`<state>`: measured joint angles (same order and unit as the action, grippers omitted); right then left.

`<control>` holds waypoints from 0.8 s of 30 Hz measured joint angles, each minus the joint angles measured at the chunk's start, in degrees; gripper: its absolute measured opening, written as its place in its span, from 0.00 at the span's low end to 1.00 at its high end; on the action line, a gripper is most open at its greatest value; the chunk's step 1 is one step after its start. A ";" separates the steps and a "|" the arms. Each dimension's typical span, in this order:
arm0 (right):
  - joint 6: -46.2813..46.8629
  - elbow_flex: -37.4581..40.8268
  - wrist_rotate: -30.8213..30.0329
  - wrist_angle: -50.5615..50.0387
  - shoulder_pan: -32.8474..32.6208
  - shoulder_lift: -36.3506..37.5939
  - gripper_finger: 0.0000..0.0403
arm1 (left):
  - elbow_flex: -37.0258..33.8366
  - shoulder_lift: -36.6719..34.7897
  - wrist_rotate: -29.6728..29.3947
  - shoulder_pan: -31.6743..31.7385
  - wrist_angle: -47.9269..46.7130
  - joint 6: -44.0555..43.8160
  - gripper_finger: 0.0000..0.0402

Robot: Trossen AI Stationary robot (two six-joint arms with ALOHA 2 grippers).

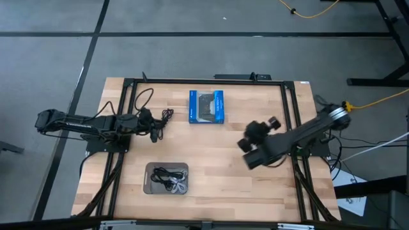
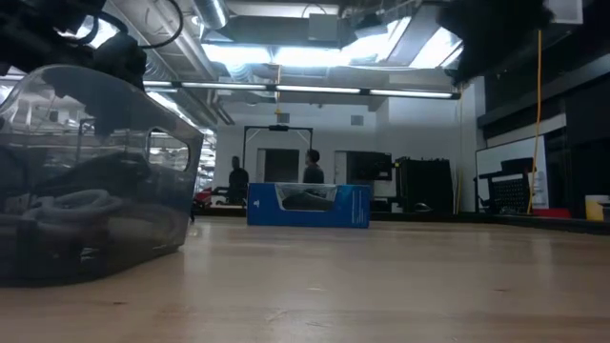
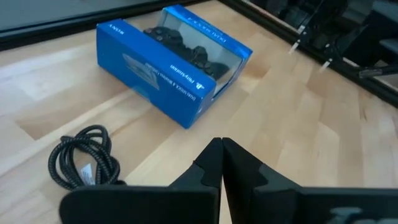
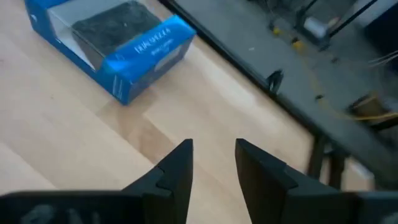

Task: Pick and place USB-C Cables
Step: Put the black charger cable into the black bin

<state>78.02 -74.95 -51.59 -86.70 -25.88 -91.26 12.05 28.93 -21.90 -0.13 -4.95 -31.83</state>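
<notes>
One black coiled USB-C cable (image 1: 167,115) lies loose on the wood between my left gripper (image 1: 155,128) and the blue box; the left wrist view shows this cable (image 3: 84,160) beside my shut fingers (image 3: 222,149), apart from them. More cables (image 1: 167,179), black and light grey, lie in the clear tray (image 1: 148,174) near the table's near edge; the low view shows the tray (image 2: 143,152) close up with cables (image 2: 67,205) inside. My right gripper (image 1: 246,144) hovers open right of centre, its fingers (image 4: 211,158) over bare wood.
A blue-edged box (image 1: 207,106) with a dark centre lies near the far edge, also in the wrist views (image 3: 168,59) (image 4: 112,46) and the low view (image 2: 308,205). A dark frame (image 1: 287,115) borders the table. People stand far off in the room (image 2: 312,164).
</notes>
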 joint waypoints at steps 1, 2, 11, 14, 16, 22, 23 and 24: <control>0.77 3.78 0.07 2.57 -0.34 2.88 0.31 | 0.00 0.04 -0.04 -0.01 0.10 0.00 0.01; 0.82 7.28 0.03 5.78 -0.65 5.86 0.31 | 0.00 0.04 -0.16 0.01 0.00 -0.02 0.01; -20.17 38.91 5.61 49.80 -0.44 30.23 0.29 | 0.00 0.14 -1.12 -0.02 1.66 -2.71 0.01; -37.02 48.06 12.76 70.04 1.72 36.73 0.25 | 0.00 0.74 -1.37 0.39 2.17 -3.61 0.00; -47.20 53.64 18.92 81.92 3.52 40.93 0.23 | 0.00 0.80 -1.41 1.33 2.12 -4.11 0.00; -61.40 65.67 26.19 99.66 8.39 52.50 0.14 | -0.04 1.91 -0.98 5.01 1.90 -3.84 0.01; -63.22 67.17 26.61 100.87 9.02 54.34 0.13 | -0.04 2.01 -0.57 5.66 2.00 -3.80 0.01; -65.46 68.43 27.90 102.66 9.64 55.93 0.11 | -0.04 2.38 -0.04 6.33 2.11 -3.77 0.01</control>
<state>12.56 -6.51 -23.69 15.96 -16.23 -35.33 12.01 31.31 -21.94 6.21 -2.85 -35.61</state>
